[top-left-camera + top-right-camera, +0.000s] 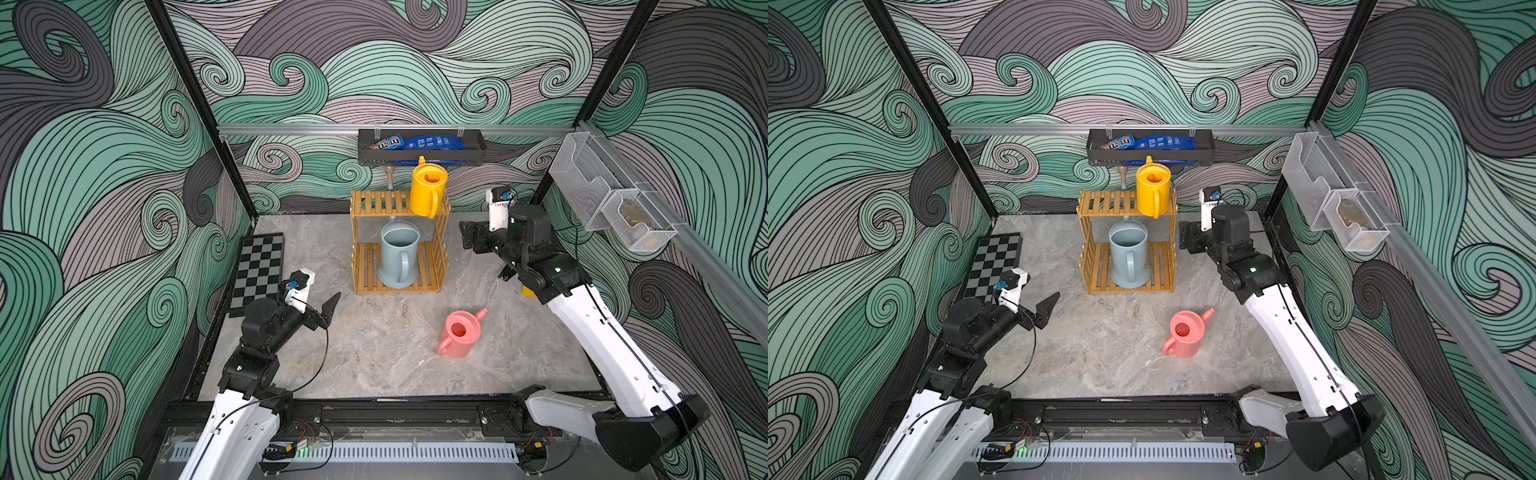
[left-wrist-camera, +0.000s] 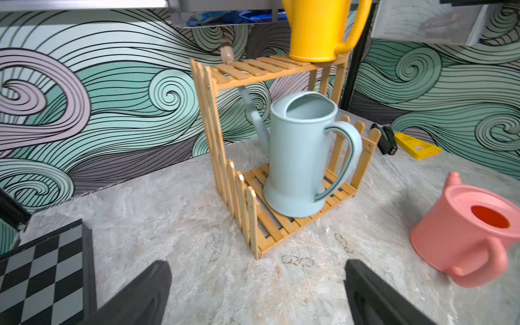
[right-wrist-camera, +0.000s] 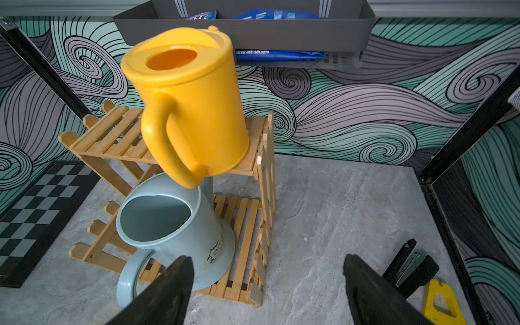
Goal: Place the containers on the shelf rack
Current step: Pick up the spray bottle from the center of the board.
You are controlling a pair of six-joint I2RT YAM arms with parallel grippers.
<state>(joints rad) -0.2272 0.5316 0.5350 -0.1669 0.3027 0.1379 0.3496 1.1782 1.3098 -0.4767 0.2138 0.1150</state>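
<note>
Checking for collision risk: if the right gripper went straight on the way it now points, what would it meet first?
Probably the slatted side wall of the shelf rack, which the open, empty right gripper faces from beside. Depth and height along that line are unclear.

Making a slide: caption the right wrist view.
Open right claw before the bamboo rack: yellow watering can on top, pale blue watering can below.

We are looking into a robot lab booth. Swirly wave walls [image 1: 83, 166] stand on three sides, held by metal bars [image 1: 291, 129]. A left arm [image 1: 232, 428] and a right arm [image 1: 615, 345] sit on a black rail [image 1: 395, 415], with loose wires [image 1: 309, 432].
</note>
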